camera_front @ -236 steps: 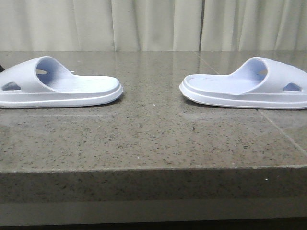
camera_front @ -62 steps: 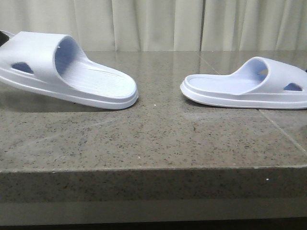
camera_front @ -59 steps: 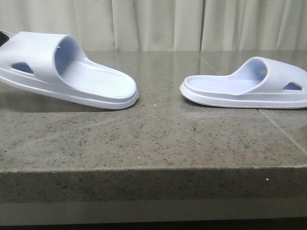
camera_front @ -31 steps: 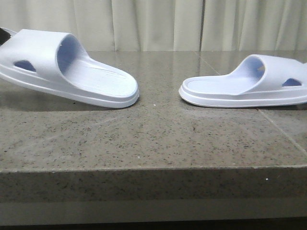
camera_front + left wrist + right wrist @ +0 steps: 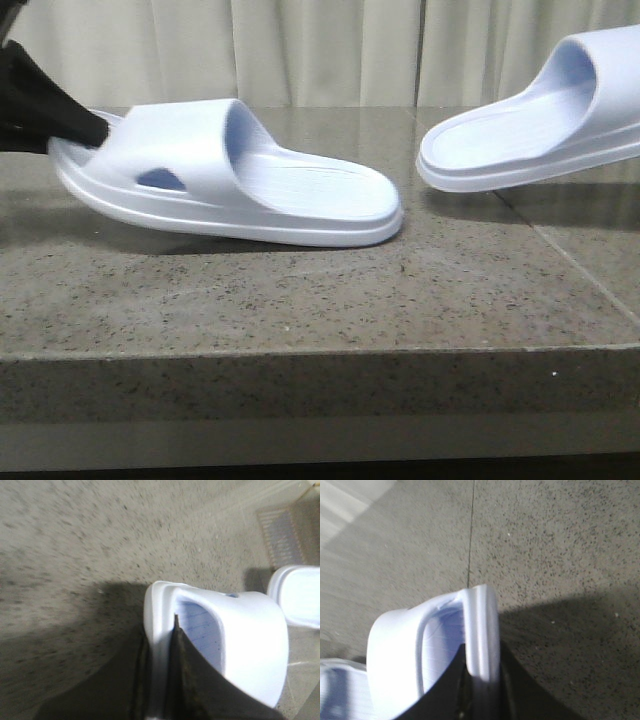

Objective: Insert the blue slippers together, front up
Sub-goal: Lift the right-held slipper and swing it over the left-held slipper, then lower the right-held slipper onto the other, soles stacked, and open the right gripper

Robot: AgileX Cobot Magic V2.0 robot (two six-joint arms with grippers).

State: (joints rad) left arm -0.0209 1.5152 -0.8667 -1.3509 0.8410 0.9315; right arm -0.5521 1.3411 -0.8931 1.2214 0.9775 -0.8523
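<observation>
Two pale blue slippers are held above the granite table. The left slipper (image 5: 240, 180) is tilted, its open heel end toward the middle and near the tabletop. My left gripper (image 5: 70, 130) is shut on its far end; in the left wrist view the fingers (image 5: 190, 680) clamp the sole rim of this slipper (image 5: 240, 645). The right slipper (image 5: 530, 115) is lifted higher at the upper right, tilted up. My right gripper (image 5: 482, 690) is shut on its sole edge (image 5: 482, 630); it is out of the front view.
The granite table (image 5: 320, 300) has a front edge near the camera and a seam line on the right (image 5: 560, 260). Cream curtains (image 5: 330, 50) hang behind. The other slipper's tip shows in each wrist view (image 5: 297, 595).
Both slippers have been lifted off the table. The left one has shifted right, the right one has risen and tilted. The left gripper now shows at the left edge.
</observation>
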